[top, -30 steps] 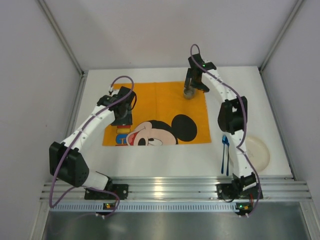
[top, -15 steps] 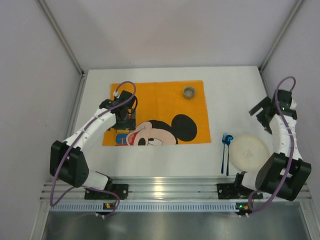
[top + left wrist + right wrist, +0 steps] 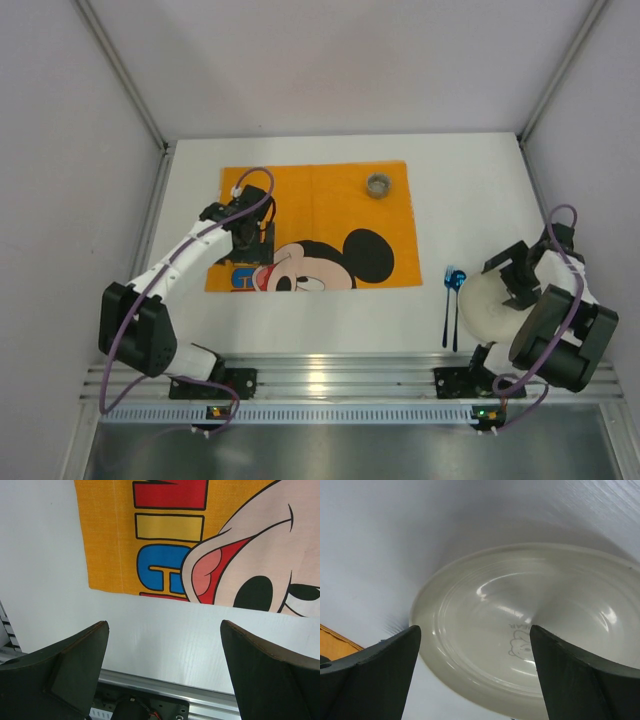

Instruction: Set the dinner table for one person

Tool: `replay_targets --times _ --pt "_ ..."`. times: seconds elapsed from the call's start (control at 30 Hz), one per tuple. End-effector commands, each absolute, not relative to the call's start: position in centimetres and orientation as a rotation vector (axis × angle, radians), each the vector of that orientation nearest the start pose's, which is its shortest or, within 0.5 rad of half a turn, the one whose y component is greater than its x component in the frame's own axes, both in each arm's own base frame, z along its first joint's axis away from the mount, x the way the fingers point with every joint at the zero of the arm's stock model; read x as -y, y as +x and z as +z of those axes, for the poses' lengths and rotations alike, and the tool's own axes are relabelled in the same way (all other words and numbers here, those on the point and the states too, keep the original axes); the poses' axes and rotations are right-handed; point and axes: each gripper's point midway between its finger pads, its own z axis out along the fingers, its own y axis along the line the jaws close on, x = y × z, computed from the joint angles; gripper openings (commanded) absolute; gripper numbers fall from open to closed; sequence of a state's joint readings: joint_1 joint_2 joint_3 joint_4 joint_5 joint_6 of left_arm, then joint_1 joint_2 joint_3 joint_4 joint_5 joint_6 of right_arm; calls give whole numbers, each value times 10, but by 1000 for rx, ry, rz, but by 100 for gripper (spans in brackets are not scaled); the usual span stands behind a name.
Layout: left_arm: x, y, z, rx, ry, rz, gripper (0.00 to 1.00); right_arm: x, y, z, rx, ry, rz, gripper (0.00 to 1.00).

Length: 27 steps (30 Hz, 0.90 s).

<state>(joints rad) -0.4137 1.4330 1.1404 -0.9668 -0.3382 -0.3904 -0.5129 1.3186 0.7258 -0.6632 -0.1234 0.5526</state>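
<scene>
right claw (image 3: 477,672) spread wide just above the cream plate (image 3: 520,615), at 4 o'clock on the white worktop (image 3: 440,200). left claw (image 3: 165,672) also spread, empty, over the 7 o'clock corner of the orange mat (image 3: 320,200).

I see my left arm (image 3: 185,250) stretched forward, elbow bent, wrist tipped down, left fingers (image 3: 70,670) spread wide with nothing between them, my right arm (image 3: 560,335) folded tight above its base, right fingers (image 3: 365,680) parted just as wide
</scene>
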Motion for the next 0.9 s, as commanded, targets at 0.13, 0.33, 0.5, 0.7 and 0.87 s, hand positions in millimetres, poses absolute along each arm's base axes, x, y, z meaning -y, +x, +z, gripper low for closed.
replay_targets --times 0.13,0.33,0.5,0.7,0.87 --pt "67 262 121 -2674 -79 245 99 54 283 24 -2357 1328 355 89" --pt "65 263 125 -2668 -90 258 99 23 349 34 -2324 1194 442 89" --pt "65 266 128 -2666 -92 271 99 -2 426 82 -2221 1011 608 88" --pt "64 268 129 -2667 -94 287 99 -20 465 158 -2078 855 776 88" --pt "65 269 128 -2671 -97 281 99 25 420 169 -2108 933 504 90"
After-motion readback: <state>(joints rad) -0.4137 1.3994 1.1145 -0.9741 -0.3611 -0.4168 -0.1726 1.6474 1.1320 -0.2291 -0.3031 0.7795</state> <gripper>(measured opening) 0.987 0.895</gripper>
